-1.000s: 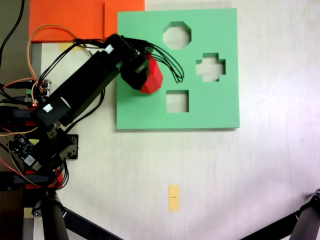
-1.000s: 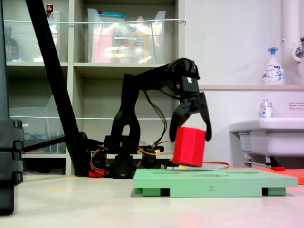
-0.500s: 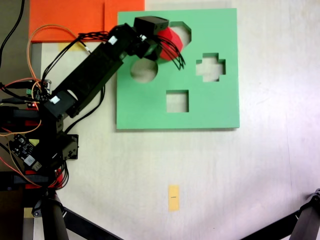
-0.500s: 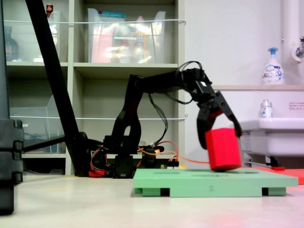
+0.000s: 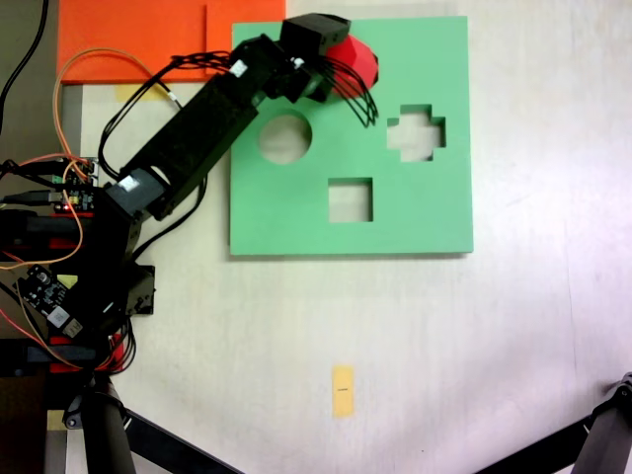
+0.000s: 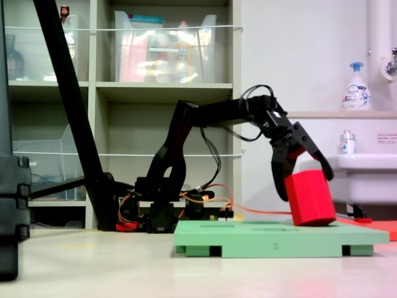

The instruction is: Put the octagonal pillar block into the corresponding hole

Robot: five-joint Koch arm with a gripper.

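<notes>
The red octagonal pillar block [image 5: 357, 61] is held tilted over the far part of the green foam board [image 5: 415, 212], where the eight-sided hole lies; block and cables cover the hole in the first exterior view. My gripper [image 5: 339, 59] is shut on the block. In the second exterior view the block [image 6: 310, 198] leans, with its lower edge down at the level of the board's top [image 6: 273, 239]. There the gripper [image 6: 305, 185] grips the block from above, with black fingers [image 6: 282, 180] on both sides.
The board also has a round cutout [image 5: 285, 138], a cross cutout [image 5: 416, 132] and a square cutout [image 5: 350, 199]. An orange sheet [image 5: 148, 35] lies beyond the board's corner. The arm's base and wiring [image 5: 69, 267] fill the first exterior view's left. A yellow tag [image 5: 342, 391] lies nearer.
The arm has swung the block from over the round cutout across the board to the eight-sided cutout, reaching further out and lowering it. The round cutout is now uncovered.
</notes>
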